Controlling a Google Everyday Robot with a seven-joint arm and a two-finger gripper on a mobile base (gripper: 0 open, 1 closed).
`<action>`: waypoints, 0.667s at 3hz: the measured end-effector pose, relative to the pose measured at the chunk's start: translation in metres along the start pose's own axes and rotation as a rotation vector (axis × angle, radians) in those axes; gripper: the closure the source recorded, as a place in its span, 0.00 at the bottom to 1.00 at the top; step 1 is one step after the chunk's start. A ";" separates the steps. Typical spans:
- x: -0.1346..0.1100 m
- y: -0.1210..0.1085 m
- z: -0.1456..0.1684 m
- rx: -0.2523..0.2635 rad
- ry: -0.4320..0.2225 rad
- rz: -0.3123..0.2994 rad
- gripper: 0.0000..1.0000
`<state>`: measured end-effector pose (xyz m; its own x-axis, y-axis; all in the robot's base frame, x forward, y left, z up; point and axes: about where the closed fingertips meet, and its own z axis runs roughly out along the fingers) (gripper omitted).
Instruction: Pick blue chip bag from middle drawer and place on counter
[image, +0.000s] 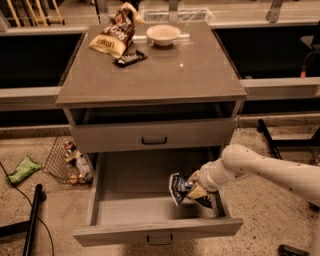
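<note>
The middle drawer (150, 227) is pulled wide open below the cabinet. The blue chip bag (178, 188) is tilted up off the drawer floor at its right side, crumpled, with white lettering showing. My gripper (194, 190) reaches in from the right on a white arm and is shut on the blue chip bag, holding it a little above the drawer bottom. The counter (165, 75) is the grey-brown top slab above.
On the counter's back sit a brown-and-yellow bag (114, 35), a small dark packet (130, 59) and a white bowl (163, 34). A closed drawer front (154, 134) is above the open one. A wire basket (67, 161) and green wrapper (22, 169) lie on the floor, left.
</note>
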<state>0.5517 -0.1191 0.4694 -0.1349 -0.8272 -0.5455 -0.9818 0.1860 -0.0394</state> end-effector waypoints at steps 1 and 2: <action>-0.024 0.004 -0.100 0.068 -0.046 -0.085 1.00; -0.024 0.004 -0.100 0.068 -0.046 -0.085 1.00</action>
<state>0.5380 -0.1520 0.5658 -0.0440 -0.8164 -0.5758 -0.9779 0.1532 -0.1425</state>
